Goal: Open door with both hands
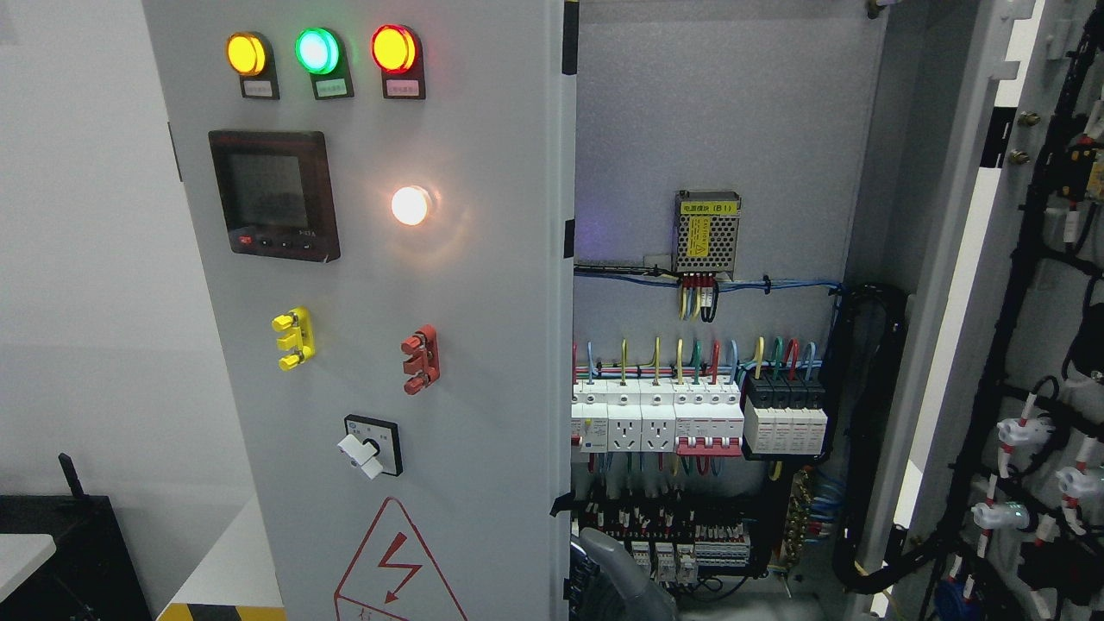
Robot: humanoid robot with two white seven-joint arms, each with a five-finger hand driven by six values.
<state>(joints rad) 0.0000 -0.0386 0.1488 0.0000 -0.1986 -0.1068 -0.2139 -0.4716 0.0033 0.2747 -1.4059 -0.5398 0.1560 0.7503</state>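
Hand is my best reading of the grey rounded shell rising from the bottom edge, just right of the left door's free edge and in front of the lowest terminals. Only one of its fingers is in view, so I cannot tell whether it is open, closed or gripping. It is my right hand, though it enters close to the middle. No other limb shows.

The cabinet's two doors are the task's things. The left door fills the middle left, carrying lamps, a meter and a rotary switch. Its long axis is upright and its outer face turns towards the camera. The free edge runs as a vertical strip beside the opening, and how far it stands out from the frame is unclear.

The right door is at the far right, also upright, swung wide so that its wired inner face looks back left across the opening. Between the doors the interior lies bare: a power supply high up, breakers in a row below.

The hand probably sits low by that free edge to catch the left door, which I judge is the leaf left to swing, out to the left.
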